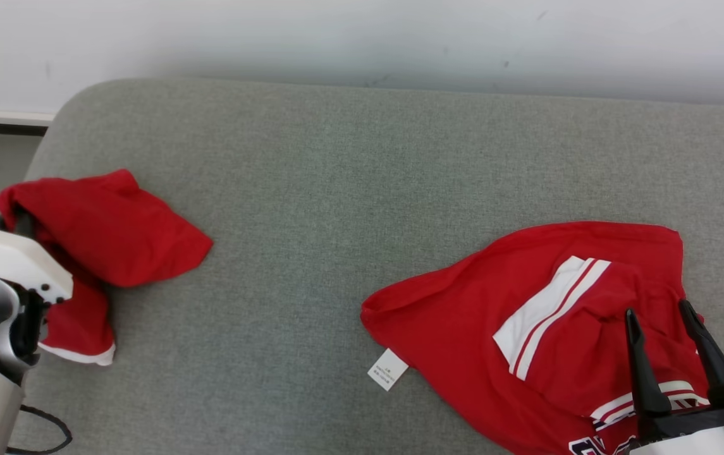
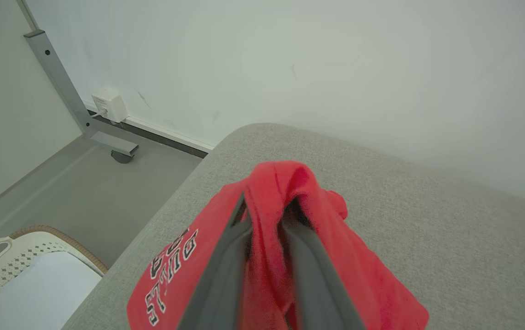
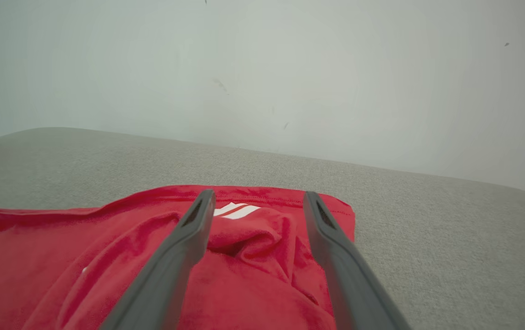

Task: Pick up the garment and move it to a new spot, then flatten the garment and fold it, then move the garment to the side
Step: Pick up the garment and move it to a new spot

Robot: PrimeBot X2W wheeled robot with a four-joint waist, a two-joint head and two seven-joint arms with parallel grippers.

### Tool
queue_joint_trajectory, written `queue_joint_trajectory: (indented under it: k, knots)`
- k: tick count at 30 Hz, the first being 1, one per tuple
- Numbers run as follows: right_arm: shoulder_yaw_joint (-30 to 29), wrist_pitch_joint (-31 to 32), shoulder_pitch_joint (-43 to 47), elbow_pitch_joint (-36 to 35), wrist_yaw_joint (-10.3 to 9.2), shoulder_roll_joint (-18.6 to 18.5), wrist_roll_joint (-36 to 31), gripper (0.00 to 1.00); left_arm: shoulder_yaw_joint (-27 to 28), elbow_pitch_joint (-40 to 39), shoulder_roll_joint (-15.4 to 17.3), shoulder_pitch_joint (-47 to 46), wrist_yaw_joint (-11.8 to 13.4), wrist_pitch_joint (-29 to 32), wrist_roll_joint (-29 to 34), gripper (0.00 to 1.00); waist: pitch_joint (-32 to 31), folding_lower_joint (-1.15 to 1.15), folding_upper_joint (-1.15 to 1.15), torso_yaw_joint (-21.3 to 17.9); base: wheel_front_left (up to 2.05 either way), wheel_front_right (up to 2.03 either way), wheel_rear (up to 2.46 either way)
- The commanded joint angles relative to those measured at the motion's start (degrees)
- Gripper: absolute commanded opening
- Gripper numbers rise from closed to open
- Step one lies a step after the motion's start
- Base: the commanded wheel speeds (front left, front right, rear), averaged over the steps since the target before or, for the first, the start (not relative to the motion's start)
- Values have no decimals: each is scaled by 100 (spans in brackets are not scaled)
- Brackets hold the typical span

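Nearest, at the lower right, the right claw (image 1: 657, 309) hangs released. Its two long dark fingers are spread just above a crumpled red cloth garment with white stripes (image 1: 463, 316). This garment lies on the right side of a grey fabric-covered bench (image 1: 311, 189), and a small white label (image 1: 387, 369) pokes out at its left edge. At the lower left, the left claw (image 2: 267, 206) is clenched on a second red cloth garment with a white-edged hem (image 1: 115, 234). It is bunched at the bench's left end, well apart from the first. Beyond the bench stands a plain white wall (image 1: 362, 38).
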Motion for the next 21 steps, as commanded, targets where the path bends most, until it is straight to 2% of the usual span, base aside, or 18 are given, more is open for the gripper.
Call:
queue_joint_trajectory:
  k: [1,6,10,14,21]
  knots:
    - [-19,5,-23,2,-10,-14,-16,100,-31,136,7,-32,-3,-67,58,100,-57,0,0,-20,0,0,0]
    - [16,5,41,39,-10,49,-9,100,-27,255,-25,114,2,-325,84,100,-307,0,0,-94,0,0,0]
    - [-1,5,150,48,-10,106,72,100,-64,-108,51,382,-47,-440,96,100,-552,0,0,-182,0,0,0]
    - [9,5,268,19,-10,168,91,100,-110,-828,136,702,99,-585,236,100,-818,0,0,-270,0,0,0]
    - [44,5,433,-102,-10,219,131,100,-589,-2272,-80,1319,556,-686,674,100,-1185,0,0,-398,0,0,0]
